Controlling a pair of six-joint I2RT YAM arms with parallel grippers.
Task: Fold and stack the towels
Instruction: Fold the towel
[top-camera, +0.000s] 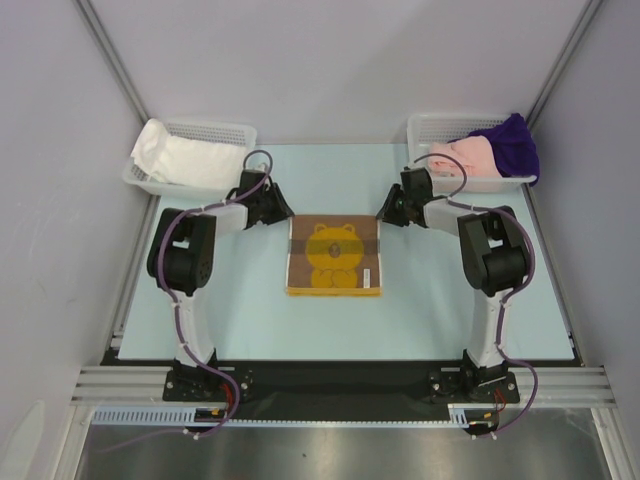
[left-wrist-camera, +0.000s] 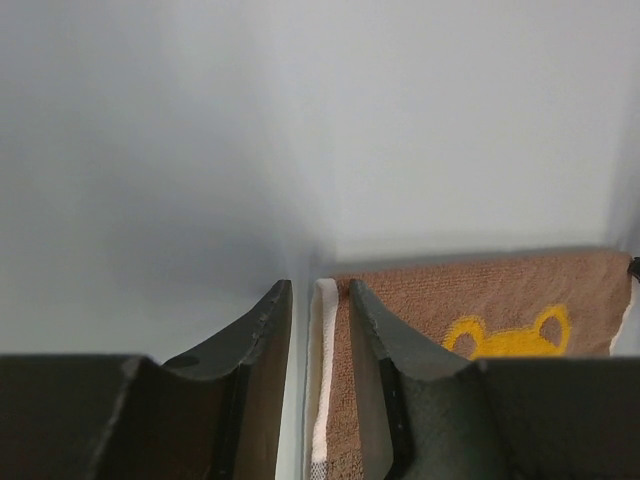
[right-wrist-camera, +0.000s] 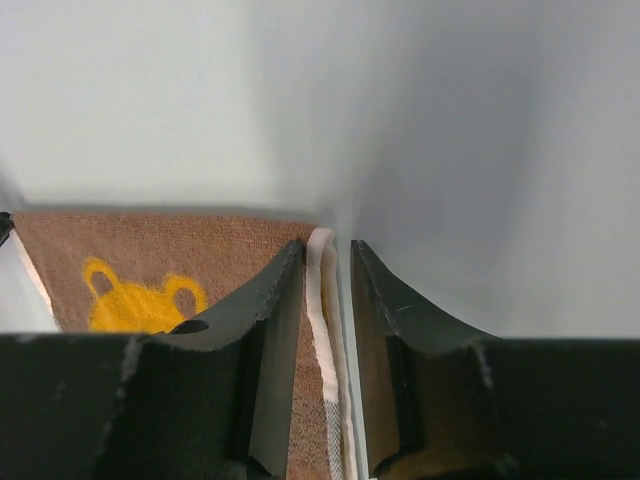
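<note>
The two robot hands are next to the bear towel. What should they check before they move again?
1. Left gripper is lined up on the far-left corner of the bear towel: ok, the white edge sits between its fingers.
2. Right gripper is lined up on the far-right corner: ok, a white edge sits between its fingers too.
3. Both are squeezing the cloth tightly: no.
4. Bear towel lies flat on the table: ok.
5. Other towels are out of the way: ok. The white towel is in the left basket, and the pink towel and purple towel are in the right basket.
</note>
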